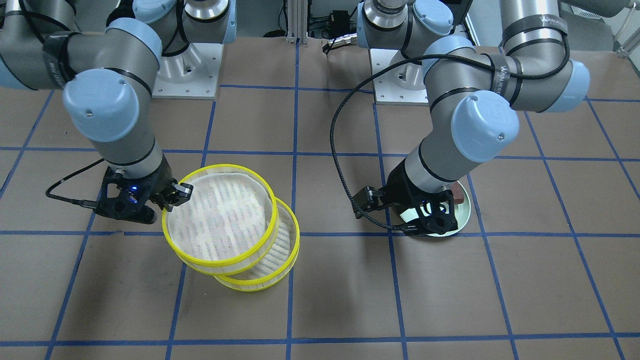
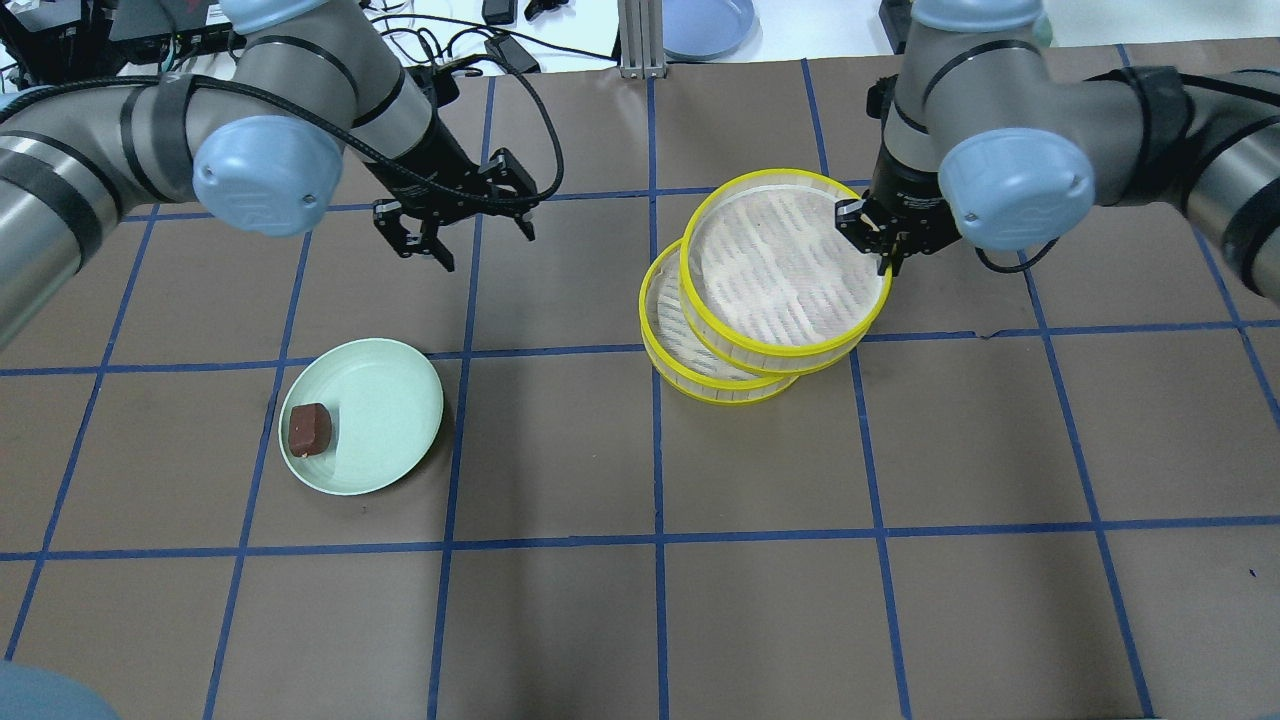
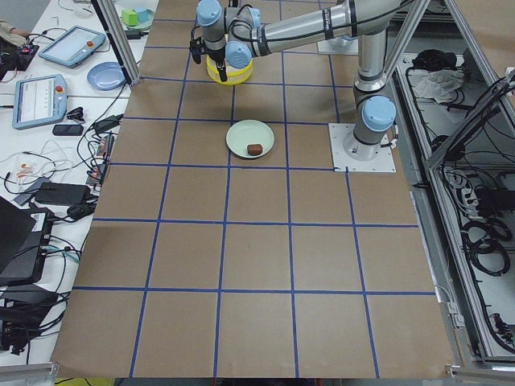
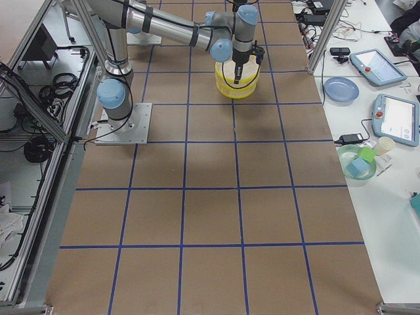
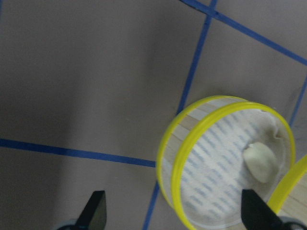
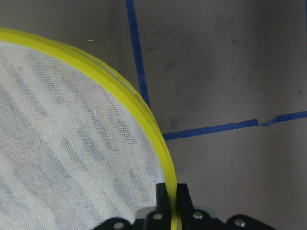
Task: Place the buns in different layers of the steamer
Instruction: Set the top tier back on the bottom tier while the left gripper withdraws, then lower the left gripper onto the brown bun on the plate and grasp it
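Note:
The steamer is two yellow-rimmed trays. My right gripper (image 2: 886, 250) is shut on the rim of the upper tray (image 2: 785, 265), seen close in the right wrist view (image 6: 169, 191). It holds that tray tilted and shifted off the lower tray (image 2: 690, 370). The cream-white bun (image 5: 259, 163) lies in the lower tray (image 5: 211, 191); the upper tray hides it in the overhead view. The dark brown bun (image 2: 309, 429) lies on the pale green plate (image 2: 385, 400). My left gripper (image 2: 470, 235) is open and empty, raised above the table behind the plate.
The table is brown paper with a blue tape grid. A blue plate (image 2: 705, 25) and cables lie beyond the far edge. Tablets and small items sit on side benches (image 3: 48, 88). Both arm bases (image 1: 187, 70) stand at the robot's side.

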`<state>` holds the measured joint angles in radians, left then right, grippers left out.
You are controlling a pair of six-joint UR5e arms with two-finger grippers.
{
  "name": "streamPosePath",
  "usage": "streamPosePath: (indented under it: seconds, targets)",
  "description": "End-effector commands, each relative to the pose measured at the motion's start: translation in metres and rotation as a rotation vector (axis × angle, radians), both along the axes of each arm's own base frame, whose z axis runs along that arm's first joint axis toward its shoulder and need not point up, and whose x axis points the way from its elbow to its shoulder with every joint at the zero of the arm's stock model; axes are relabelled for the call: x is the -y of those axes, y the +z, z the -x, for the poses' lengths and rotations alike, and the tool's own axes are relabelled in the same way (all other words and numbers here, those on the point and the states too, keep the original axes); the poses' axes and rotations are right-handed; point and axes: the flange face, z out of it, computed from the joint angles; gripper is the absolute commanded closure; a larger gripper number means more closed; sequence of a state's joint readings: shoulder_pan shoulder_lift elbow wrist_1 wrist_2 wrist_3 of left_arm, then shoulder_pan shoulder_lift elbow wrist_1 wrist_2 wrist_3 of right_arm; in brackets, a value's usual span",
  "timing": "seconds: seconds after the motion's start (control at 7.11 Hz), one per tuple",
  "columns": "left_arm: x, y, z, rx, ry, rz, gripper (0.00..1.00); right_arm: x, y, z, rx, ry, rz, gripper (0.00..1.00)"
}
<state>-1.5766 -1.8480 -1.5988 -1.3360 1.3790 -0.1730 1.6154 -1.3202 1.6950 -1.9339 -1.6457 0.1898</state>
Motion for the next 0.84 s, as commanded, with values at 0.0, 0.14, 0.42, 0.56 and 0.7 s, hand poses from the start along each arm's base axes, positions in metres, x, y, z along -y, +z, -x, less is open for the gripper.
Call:
streamPosePath:
  seconds: [0.0,0.14,0.42,0.56,0.7]
  targets:
    - [-0.019,0.004,-0.064,0.147,-0.163,-0.067,0.00,0.000,-0.019,-0.045,-0.010,0.003,0.028,1.00]
    - [-0.027,-0.016,-0.111,0.130,-0.171,-0.113,0.00,0.001,-0.028,-0.044,-0.022,0.008,0.011,1.00]
    - [-0.059,-0.089,-0.156,0.061,-0.130,-0.287,0.00,0.001,-0.033,-0.043,-0.046,0.008,0.003,1.00]
    - [-0.065,-0.101,-0.154,0.056,-0.092,-0.321,0.00,0.001,-0.038,-0.042,-0.063,0.009,-0.004,1.00]
    - [-0.067,-0.111,-0.155,0.056,-0.097,-0.345,0.00,0.002,-0.039,-0.040,-0.070,0.009,-0.005,1.00]
